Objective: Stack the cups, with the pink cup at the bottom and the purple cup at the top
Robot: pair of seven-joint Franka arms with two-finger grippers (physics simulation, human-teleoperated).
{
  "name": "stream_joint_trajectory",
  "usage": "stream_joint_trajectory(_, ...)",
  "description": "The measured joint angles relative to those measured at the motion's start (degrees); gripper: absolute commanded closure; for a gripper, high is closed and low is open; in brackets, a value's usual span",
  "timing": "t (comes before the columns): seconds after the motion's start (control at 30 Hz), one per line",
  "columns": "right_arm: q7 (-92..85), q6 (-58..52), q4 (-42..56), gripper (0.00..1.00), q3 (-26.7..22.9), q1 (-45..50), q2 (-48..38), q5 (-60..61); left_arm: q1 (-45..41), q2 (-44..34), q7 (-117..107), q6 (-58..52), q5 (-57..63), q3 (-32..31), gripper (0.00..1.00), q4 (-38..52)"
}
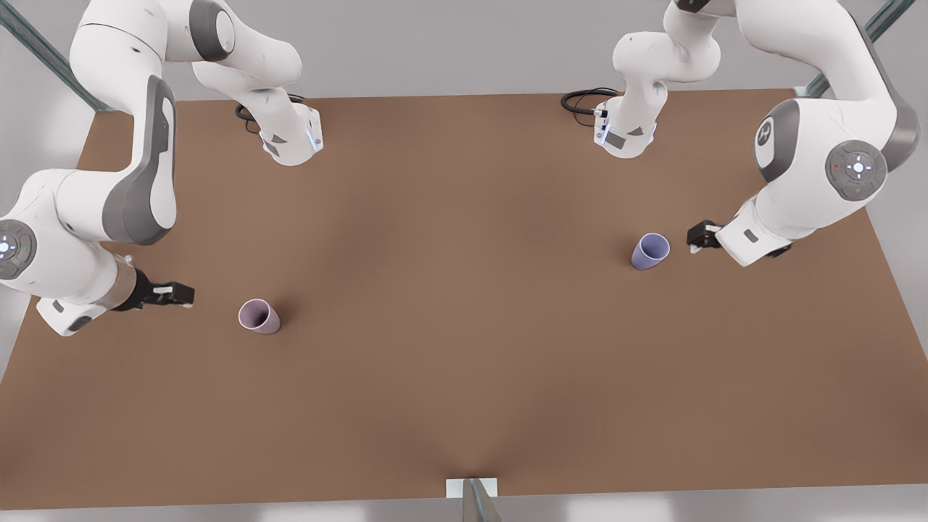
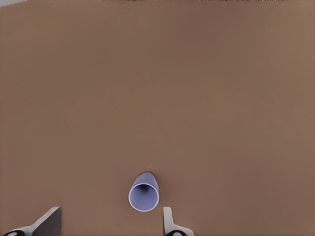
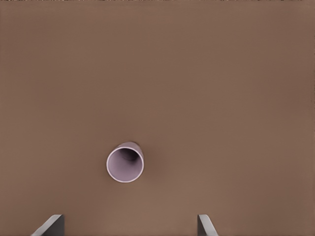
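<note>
The pink cup [image 1: 259, 316] stands upright on the brown table [image 1: 464, 217], toward the front view's left. My right gripper [image 1: 183, 295] hovers just to its left, open, with the pink cup [image 3: 125, 163] ahead of its spread fingers [image 3: 50, 226] and apart from them. The purple cup [image 1: 650, 251] stands upright toward the front view's right. My left gripper [image 1: 697, 236] is close beside it on the right, open. In the left wrist view the purple cup [image 2: 143, 192] sits just ahead of the fingers [image 2: 168, 221], untouched.
Both arm bases [image 1: 293, 138] [image 1: 623, 130] stand at the table's far edge with black cables [image 1: 583, 100] beside them. A small metal bracket [image 1: 471, 487] sits at the near edge. Bare tabletop spans the wide gap between the two cups.
</note>
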Motion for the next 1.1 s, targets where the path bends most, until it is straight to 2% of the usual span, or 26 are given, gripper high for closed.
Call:
stream_joint_trajectory(0.1, -0.22, 1.40, -2.17, 0.00, 0.02, 0.09, -0.01, -0.07, -0.07, 0.03, 0.95, 0.75, 0.08, 0.03, 0.00, -0.13)
stream_joint_trajectory(0.23, -0.40, 7.99, -14.09, 0.00, 0.05, 0.16, -0.47, 0.17, -0.41, -0.14, 2.02, 0.54, 0.02, 0.74, 0.00, -1.32)
stream_joint_trajectory(0.4, -0.58, 19.18, -24.53, 0.00, 0.07, 0.02, -0.45, 1.66, -0.62, -0.31, 3.05, -2.41, -0.28, 1.86, 0.00, -4.10)
stream_joint_trajectory(0.7, -0.77, 30.76, -30.03, 0.00, 0.21, 1.16, 0.27, 4.41, -1.57, 0.86, 4.31, -5.26, -0.63, 1.71, 0.00, -3.64)
stream_joint_trajectory(1.1, -1.37, 34.22, -37.16, 0.00, -0.21, -0.62, -0.71, 4.63, -1.60, 0.83, 5.15, -6.20, -1.20, 1.79, 0.00, -3.64)
